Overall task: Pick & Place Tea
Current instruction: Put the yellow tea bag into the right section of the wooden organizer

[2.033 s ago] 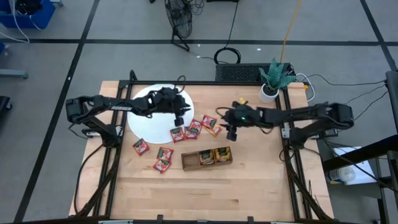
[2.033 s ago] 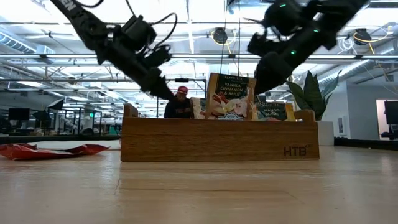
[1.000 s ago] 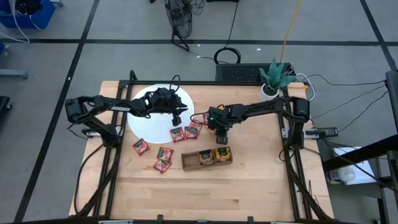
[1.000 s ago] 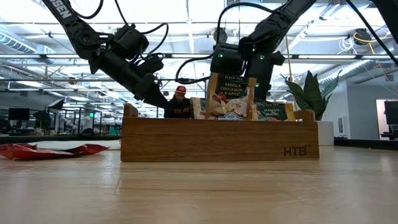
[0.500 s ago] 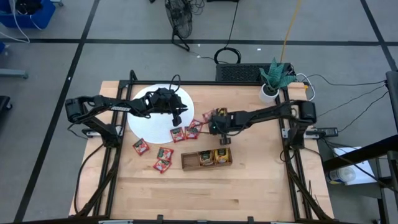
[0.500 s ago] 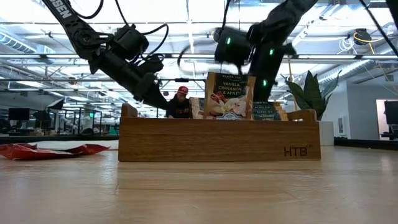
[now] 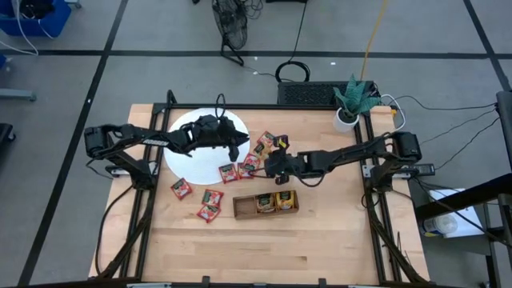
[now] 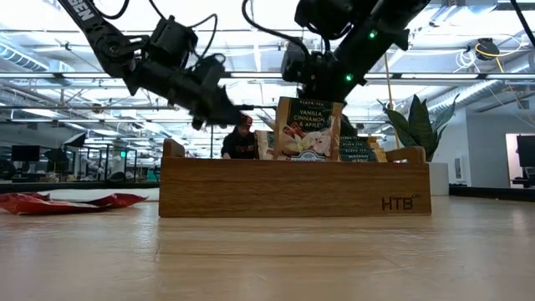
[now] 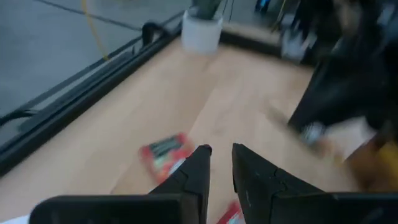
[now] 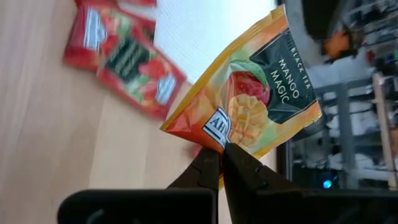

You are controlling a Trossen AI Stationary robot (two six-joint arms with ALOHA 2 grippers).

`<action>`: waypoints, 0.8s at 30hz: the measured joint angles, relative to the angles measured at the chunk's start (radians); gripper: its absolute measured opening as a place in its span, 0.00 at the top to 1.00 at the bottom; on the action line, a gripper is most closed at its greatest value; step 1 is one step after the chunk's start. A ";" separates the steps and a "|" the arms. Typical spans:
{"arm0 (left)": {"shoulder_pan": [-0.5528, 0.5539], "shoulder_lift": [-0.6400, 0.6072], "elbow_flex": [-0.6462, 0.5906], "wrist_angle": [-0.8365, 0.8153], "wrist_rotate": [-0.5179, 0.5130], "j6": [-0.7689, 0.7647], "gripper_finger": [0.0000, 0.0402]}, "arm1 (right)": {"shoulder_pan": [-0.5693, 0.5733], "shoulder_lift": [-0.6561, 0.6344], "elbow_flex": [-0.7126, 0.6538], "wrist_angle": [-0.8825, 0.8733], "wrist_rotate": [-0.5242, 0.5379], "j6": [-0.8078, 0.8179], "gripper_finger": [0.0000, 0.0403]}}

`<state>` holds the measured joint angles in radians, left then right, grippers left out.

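- The right gripper, its fingers pinched together on the corner of an orange-yellow tea bag printed "Mango Magic", holds it clear of the table.
- From above, that bag sits lifted just behind the wooden tray, whose middle and right compartments hold upright bags.
- Red tea bags lie flat by the edge of the white disc; three more lie left of the tray.
- The left gripper hovers over the disc's right rim, fingers a narrow gap apart and empty, a red bag on the wood beyond them.
- A potted plant stands at the table's far right corner.
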<state>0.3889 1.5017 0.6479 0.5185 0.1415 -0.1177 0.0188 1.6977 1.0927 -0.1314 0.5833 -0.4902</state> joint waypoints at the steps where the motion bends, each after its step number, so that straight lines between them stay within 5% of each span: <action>1: -0.009 0.000 0.000 0.024 0.001 -0.038 0.82 | 0.004 0.003 0.000 0.017 0.013 -0.009 1.00; 6: -0.023 0.000 0.000 0.124 0.076 -0.198 0.76 | 0.016 0.015 0.000 0.095 0.073 -0.049 1.00; 16: -0.035 -0.001 0.000 0.143 0.102 -0.327 0.44 | 0.013 0.014 -0.004 0.217 0.201 -0.096 1.00; 24: -0.066 -0.001 0.000 0.173 0.077 -0.307 0.40 | 0.014 0.014 -0.041 0.384 0.198 -0.183 1.00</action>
<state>0.3232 1.5009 0.6483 0.6917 0.2184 -0.4246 0.0330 1.7115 1.0515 0.2531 0.7810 -0.6736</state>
